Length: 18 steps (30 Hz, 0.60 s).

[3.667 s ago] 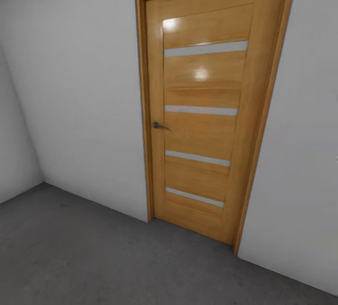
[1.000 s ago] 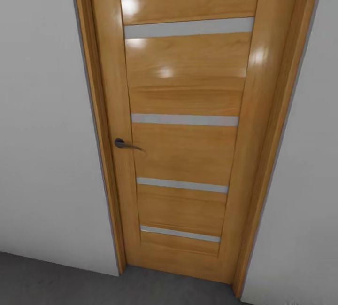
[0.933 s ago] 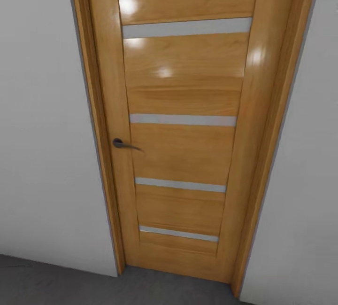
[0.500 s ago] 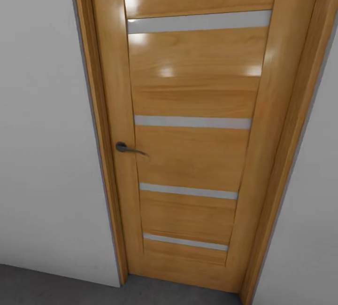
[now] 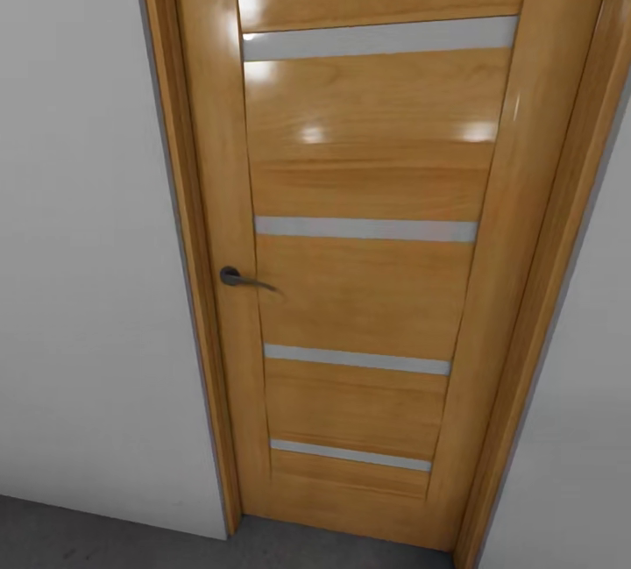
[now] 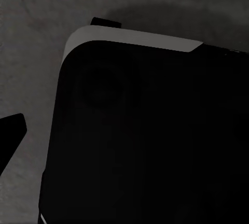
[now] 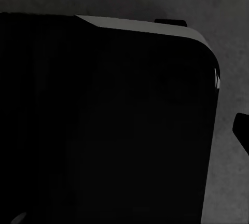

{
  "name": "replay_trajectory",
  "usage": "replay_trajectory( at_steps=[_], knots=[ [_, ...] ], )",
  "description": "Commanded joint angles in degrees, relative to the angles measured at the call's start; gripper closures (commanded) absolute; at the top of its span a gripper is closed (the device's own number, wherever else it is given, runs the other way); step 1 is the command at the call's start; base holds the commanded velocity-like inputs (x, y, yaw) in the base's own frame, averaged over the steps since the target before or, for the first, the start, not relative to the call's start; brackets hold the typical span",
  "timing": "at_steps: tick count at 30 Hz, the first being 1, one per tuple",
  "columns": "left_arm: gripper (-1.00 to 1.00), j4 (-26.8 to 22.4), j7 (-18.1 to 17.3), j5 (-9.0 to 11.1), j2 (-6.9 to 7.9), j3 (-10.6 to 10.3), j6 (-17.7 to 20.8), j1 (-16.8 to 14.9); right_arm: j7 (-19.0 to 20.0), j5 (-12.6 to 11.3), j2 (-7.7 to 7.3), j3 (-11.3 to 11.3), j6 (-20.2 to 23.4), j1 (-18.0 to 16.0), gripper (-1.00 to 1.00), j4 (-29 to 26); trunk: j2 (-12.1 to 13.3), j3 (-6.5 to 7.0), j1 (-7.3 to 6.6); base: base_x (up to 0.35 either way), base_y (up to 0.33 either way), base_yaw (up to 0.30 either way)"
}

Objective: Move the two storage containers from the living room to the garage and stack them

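One closed wooden door (image 5: 368,245) in white wall (image 5: 88,288); dark grey floor (image 5: 88,538); hands' state unclear.

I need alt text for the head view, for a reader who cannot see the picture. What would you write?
A closed wooden door with four pale horizontal strips and a dark lever handle on its left side, seen from close up. White wall lies on both sides of its wooden frame, and a strip of dark grey floor shows along the bottom.
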Motion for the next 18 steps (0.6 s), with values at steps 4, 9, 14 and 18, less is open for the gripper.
replay_trajectory(
  at_steps=[4,9,14,18],
  knots=[
    [-1.0,0.0,0.0,0.4,-0.01,0.0,-0.1,0.0,0.0,0.4,0.0,-0.1,-0.3,0.0,-1.0,0.0,0.0,-0.05,0.0,0.0,0.018,0.0],
    [-1.0,0.0,0.0,0.4,-0.01,0.0,-0.1,0.0,0.0,0.4,0.0,0.0,-0.3,0.0,-1.0,0.0,0.0,-0.05,0.0,0.0,0.004,0.0],
    [-1.0,0.0,0.0,0.4,-0.01,0.0,-0.1,0.0,0.0,0.4,0.04,0.2,-0.1,0.0,-1.0,0.0,0.0,-0.05,0.0,0.0,0.0,0.0],
    [-1.0,0.0,0.0,0.4,-0.01,0.0,-0.1,0.0,0.0,0.5,0.08,0.3,-0.1,0.0,-1.0,0.0,0.0,-0.05,0.0,0.0,0.0,0.0]
  ],
)
